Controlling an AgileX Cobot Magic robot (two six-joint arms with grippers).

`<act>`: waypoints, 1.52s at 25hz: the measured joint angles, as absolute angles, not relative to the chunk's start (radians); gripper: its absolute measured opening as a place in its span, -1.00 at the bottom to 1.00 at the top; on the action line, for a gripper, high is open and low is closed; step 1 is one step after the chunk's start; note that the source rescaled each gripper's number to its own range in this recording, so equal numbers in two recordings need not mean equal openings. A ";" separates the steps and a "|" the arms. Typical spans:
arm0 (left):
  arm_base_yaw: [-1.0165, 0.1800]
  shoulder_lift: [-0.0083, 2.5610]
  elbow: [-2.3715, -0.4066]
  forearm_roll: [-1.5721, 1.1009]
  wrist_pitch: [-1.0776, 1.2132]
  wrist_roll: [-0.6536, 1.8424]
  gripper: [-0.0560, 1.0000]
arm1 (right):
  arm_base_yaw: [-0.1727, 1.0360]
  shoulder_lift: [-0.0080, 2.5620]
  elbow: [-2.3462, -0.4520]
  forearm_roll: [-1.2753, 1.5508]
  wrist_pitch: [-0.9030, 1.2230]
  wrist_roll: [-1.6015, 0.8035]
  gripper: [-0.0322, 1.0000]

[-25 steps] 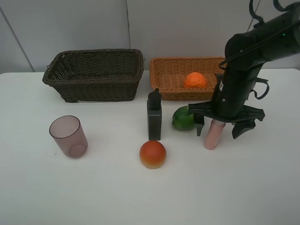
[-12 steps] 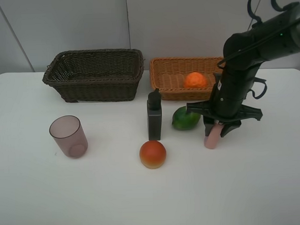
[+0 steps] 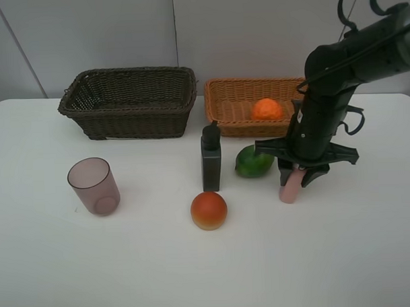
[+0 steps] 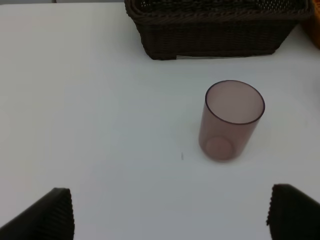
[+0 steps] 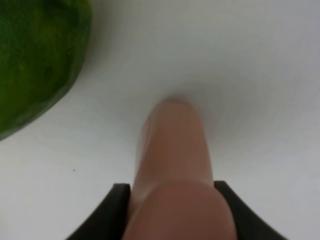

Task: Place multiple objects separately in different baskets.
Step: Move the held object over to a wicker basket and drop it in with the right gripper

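Observation:
My right gripper (image 3: 298, 173) is shut on the upper part of the pink bottle (image 3: 290, 186), which stands on the table; the right wrist view shows the pink bottle (image 5: 172, 165) squeezed between both black fingers (image 5: 114, 207). Just left of it lies the green round fruit (image 3: 253, 161) (image 5: 35, 60). The dark grey bottle (image 3: 211, 158) stands upright mid-table, and the red-orange fruit (image 3: 209, 210) sits in front of it. An orange (image 3: 267, 109) rests in the light tan basket (image 3: 225, 118). The mauve cup (image 3: 93, 186) (image 4: 230, 120) stands at the left. My left gripper (image 4: 170, 212) hovers open short of the cup.
The dark brown basket (image 3: 129, 102) (image 4: 210, 35) stands at the back left, with nothing visible inside. A grey wall runs behind both baskets. The white table (image 3: 196, 275) carries everything.
My right gripper's fingers closed from wide apart onto the pink bottle. The other objects did not move.

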State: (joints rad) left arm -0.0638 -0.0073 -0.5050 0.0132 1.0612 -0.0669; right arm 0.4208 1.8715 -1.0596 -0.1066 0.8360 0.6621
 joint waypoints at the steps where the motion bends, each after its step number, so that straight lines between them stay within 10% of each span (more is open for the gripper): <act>1: -0.064 -0.007 -0.505 0.013 1.061 -0.067 1.00 | 0.421 1.872 -1.062 -0.107 0.841 0.661 -0.91; 12: -0.064 -0.007 -0.505 0.013 1.061 -0.067 1.00 | 0.473 1.806 -1.296 -0.111 1.207 0.277 -0.93; 38: -0.064 -0.007 -0.505 0.013 1.061 -0.067 1.00 | 0.698 2.252 -2.234 -0.061 1.097 0.110 -0.93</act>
State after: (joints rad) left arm -0.0638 -0.0073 -0.5050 0.0132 1.0612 -0.0669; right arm 0.6984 2.2519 -2.2342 -0.0613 1.0970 0.1097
